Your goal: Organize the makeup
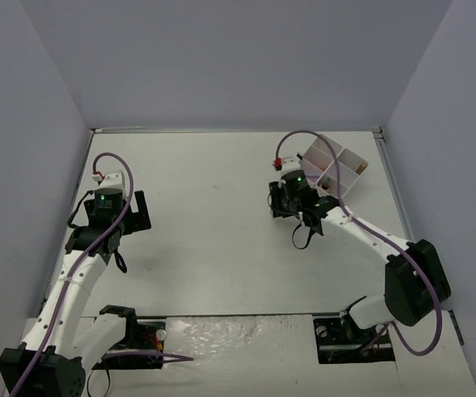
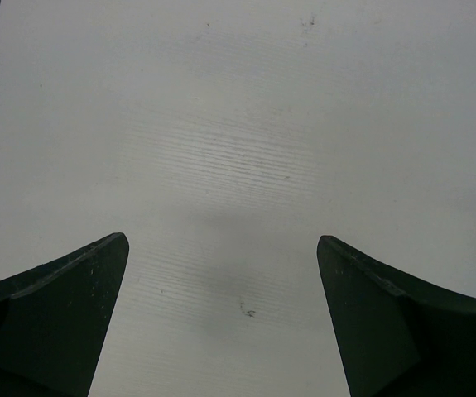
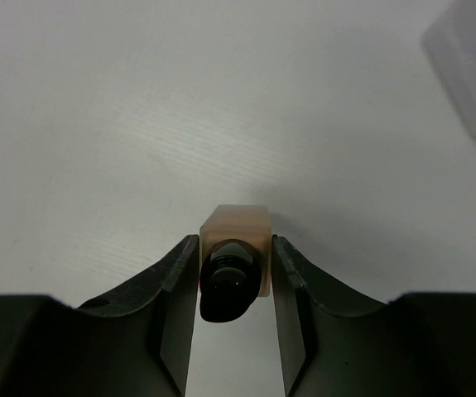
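Right now the right gripper [image 3: 235,248] is clamped on a tan bottle [image 3: 234,227], pinned between both fingers with its dark cap [image 3: 225,287] nearest the wrist. White tray [image 3: 472,66] sits ahead to its right. Left gripper [image 2: 221,241] hangs spread wide above the table [image 2: 221,124].

A white table [image 1: 213,256] spread wide under the overhead view, its matte top marked by a few faint scuffs. A plain lavender-grey back wall [image 1: 238,58] rose at 12 o'clock, a matching left wall [image 1: 18,165] at 9 o'clock and a right wall [image 1: 461,149] at 3 o'clock. The light was soft and even, with a glossy glare patch [image 1: 238,331] at 6 o'clock.
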